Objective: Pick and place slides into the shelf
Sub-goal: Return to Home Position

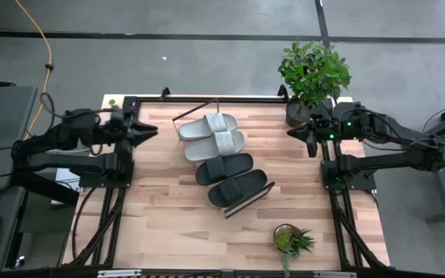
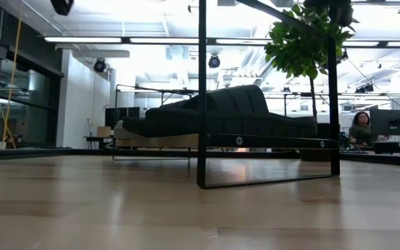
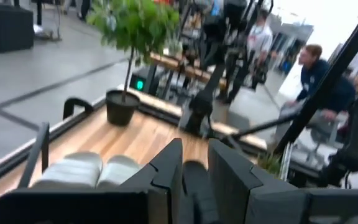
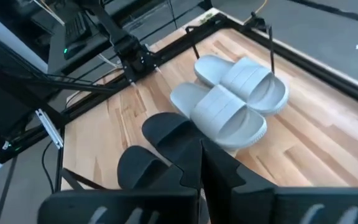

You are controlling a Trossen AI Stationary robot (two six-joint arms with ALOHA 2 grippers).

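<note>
Two light grey slides (image 1: 207, 126) (image 1: 218, 144) and two black slides (image 1: 224, 167) (image 1: 238, 188) lie soles down, side by side, in a slanting row on the shelf (image 1: 247, 206) at mid table. The shelf's black rod frames stand at both ends of the row. My left gripper (image 1: 153, 130) hangs raised at the table's left edge, pointing at the grey slides, its fingers (image 3: 169, 165) a narrow gap apart with nothing between them. My right gripper (image 1: 311, 147) hangs raised at the right edge, shut and empty. The right wrist view shows the grey slides (image 4: 235, 93) and black slides (image 4: 166, 137).
A tall potted plant (image 1: 313, 77) stands at the table's far right corner, close to my right arm. A small potted plant (image 1: 290, 239) sits near the front edge on the right. People (image 3: 316, 68) are in the room beyond the table.
</note>
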